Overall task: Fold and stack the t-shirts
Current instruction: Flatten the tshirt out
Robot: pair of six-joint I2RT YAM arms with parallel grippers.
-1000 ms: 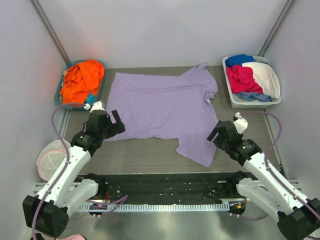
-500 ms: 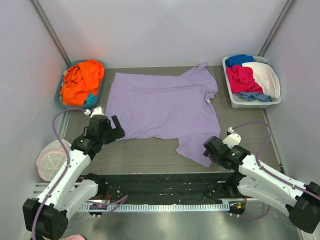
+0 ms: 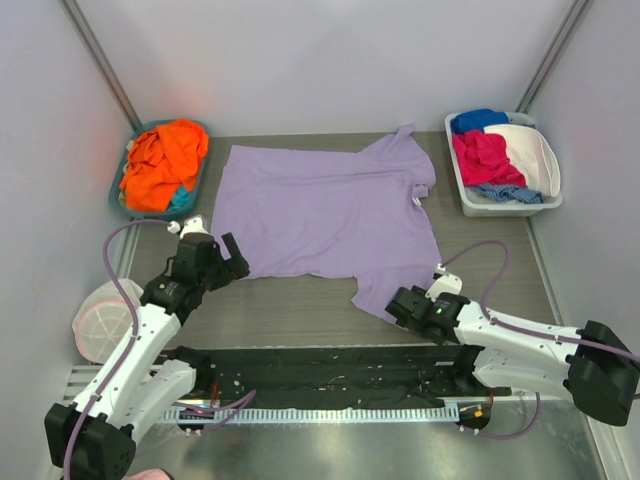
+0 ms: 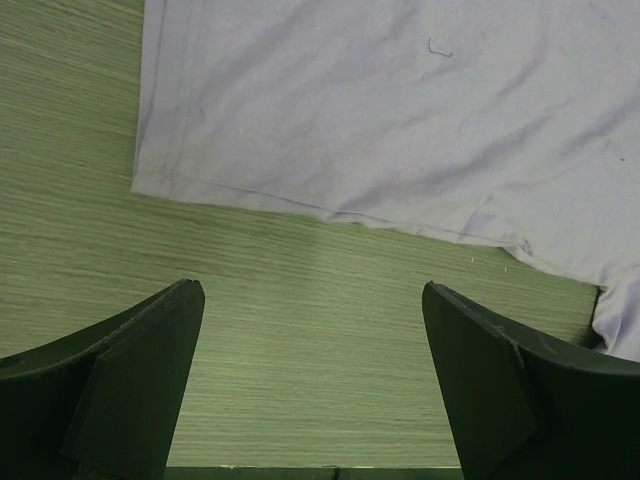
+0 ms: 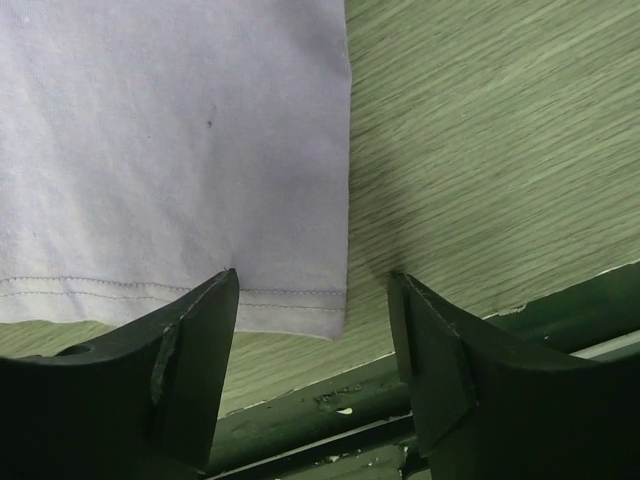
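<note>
The lavender t-shirt [image 3: 320, 210] lies flat mid-table, its near-right sleeve corner between the parted jaws of your right gripper [image 5: 315, 290]. Get one finger under the hem before you close. Your left gripper [image 4: 310, 300], jaws wide apart, hovers near the near-left corner.

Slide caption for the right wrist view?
Open right gripper straddling a hemmed corner of the lavender t-shirt on the table.

A: Any txt, labels, brand names or nos. showing anywhere?
B: Nothing readable is showing in any view. A small white tag [image 3: 414, 201] is sitting by the collar of the lavender t-shirt [image 3: 320, 205], but it's coming out too tiny to read.
</note>
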